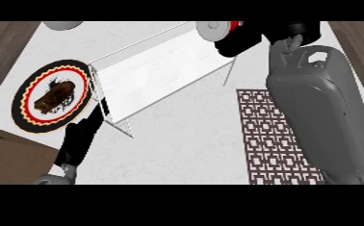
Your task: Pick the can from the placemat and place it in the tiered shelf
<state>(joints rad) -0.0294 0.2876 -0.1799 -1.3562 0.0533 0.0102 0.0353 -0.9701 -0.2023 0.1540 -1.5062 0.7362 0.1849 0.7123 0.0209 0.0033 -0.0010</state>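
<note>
The can (215, 27), red with a pale round end, is up near the counter's far edge, just past the right end of the tiered shelf (163, 71). My right hand (241, 41) is curled round the can and hides most of it; its grey forearm runs down the view's right side. The shelf is a white wire frame with pale panels, lying slantwise across the middle of the counter. The patterned brown placemat (274, 138) lies at the lower right with nothing on it, partly under my forearm. My left hand (84, 136) rests at the lower left, fingers straight, beside the shelf's near-left corner.
A round black, red and yellow plate (28, 102) holding a brown piece of food sits left of the shelf. A grey rounded object (62, 25) shows at the far left edge. A brown box corner (21, 155) is at the lower left.
</note>
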